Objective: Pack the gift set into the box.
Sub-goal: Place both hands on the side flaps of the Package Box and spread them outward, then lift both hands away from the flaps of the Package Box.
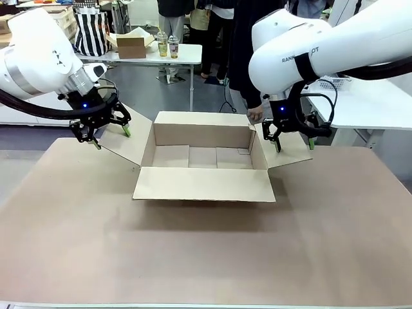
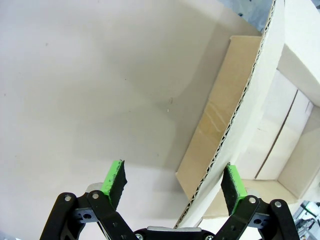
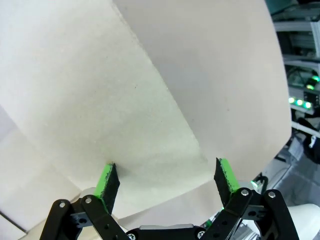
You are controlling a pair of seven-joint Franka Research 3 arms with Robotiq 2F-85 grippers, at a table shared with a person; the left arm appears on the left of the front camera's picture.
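Squarely on the table (image 1: 193, 257), box (image 1: 203, 185) open, all four flaps standing open. Flanking it, left gripper (image 1: 111, 139) spread wide astride the left flap's edge, right gripper (image 1: 294, 145) equally spread over the right flap. Beyond, a person's hand (image 1: 255, 116) by the far right corner.

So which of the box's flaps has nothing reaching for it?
The near flap, folded out toward the camera. The left gripper is at the left flap, the right gripper at the right flap, and a person's hand by the far flap.
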